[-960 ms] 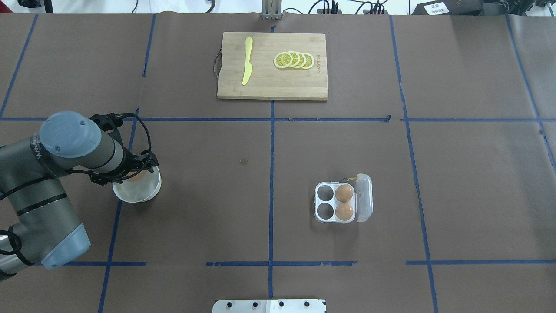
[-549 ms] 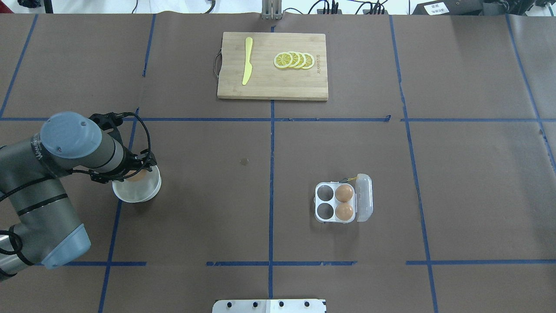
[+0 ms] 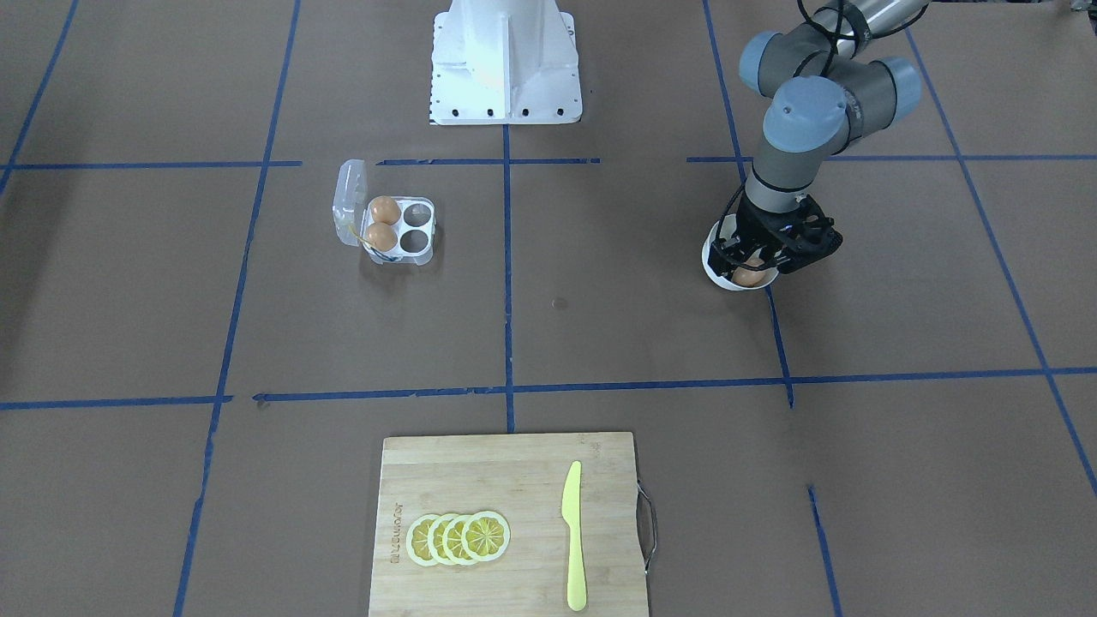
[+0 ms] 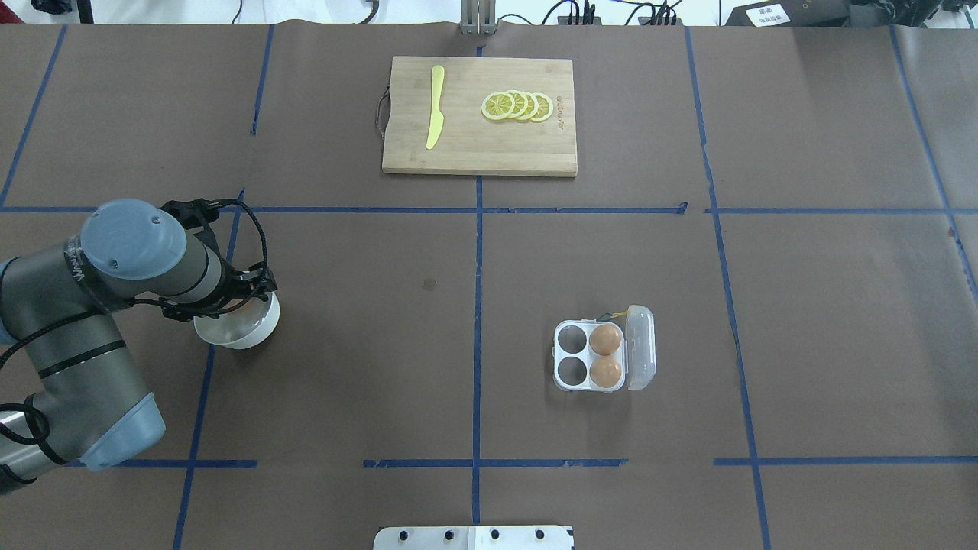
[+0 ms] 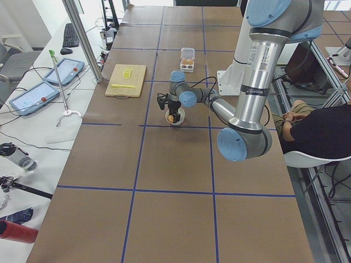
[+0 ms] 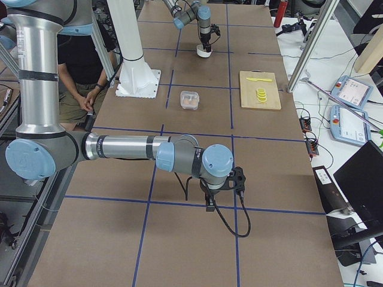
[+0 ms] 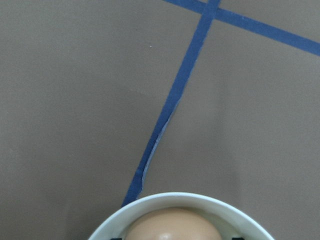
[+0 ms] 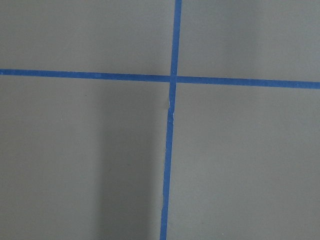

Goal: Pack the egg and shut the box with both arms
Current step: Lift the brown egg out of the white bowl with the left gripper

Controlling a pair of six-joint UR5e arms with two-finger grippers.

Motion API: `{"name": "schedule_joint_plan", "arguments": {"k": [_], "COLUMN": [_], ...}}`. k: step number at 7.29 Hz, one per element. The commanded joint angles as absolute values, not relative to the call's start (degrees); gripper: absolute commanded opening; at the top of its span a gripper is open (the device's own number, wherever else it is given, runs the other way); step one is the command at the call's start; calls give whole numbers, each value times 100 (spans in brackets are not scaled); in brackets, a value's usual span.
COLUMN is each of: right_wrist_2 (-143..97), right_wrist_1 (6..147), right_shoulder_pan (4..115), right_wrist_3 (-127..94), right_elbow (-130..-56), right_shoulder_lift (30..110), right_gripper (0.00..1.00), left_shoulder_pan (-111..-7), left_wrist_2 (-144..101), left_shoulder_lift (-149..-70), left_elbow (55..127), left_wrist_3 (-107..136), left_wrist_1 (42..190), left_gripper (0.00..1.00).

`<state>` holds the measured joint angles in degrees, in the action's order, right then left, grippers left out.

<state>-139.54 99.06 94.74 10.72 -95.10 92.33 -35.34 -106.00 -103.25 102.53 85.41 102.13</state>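
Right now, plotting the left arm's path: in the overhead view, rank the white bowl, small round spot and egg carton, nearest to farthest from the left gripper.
1. white bowl, directly under the left gripper.
2. small round spot, mid-table.
3. egg carton, farther right.

The view looks straight down on the brown bench (image 7: 75, 100). A blue tape line (image 7: 170, 105) runs from the top, right of the middle, down and to the left, and its lower end goes behind a white bowl (image 7: 180, 196). Near the bowl one edge of this tape is a little lifted and pale. A second blue tape line (image 7: 260, 27) crosses the first at the upper edge and goes down to the right. Only the far part of the bowl's round rim shows, at the bottom of the view. Inside it lies an orange-brown egg (image 7: 172, 227), cut off by the lower edge, with a soft bright spot on its top.
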Motion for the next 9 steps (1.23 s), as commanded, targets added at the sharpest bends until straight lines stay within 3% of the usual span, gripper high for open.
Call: {"name": "schedule_joint_plan", "arguments": {"k": [1, 2, 5, 9], "right_wrist_2": [-13957, -13957, -13957, -13948], "right_wrist_1": [9905, 9905, 9905, 9914], "right_shoulder_pan": [9475, 9475, 9475, 9475], "right_wrist_3": [1072, 1072, 1072, 1072], "right_elbow": [-9519, -9510, -9510, -9510], "right_shoulder_lift": [9229, 9229, 9229, 9229], "right_gripper": [100, 100, 100, 100], "left_shoulder_pan": [-3542, -3551, -3560, -3621], "left_wrist_2": [-10600, -10600, -10600, -10600], "left_shoulder_lift": [-10327, -10318, -10318, -10248], "left_elbow": [10265, 10283, 10318, 10800], "left_wrist_3": [8543, 8543, 8543, 8543], "left_wrist_1": [10213, 10213, 10204, 9847], "left_gripper": [77, 69, 24, 13]}}
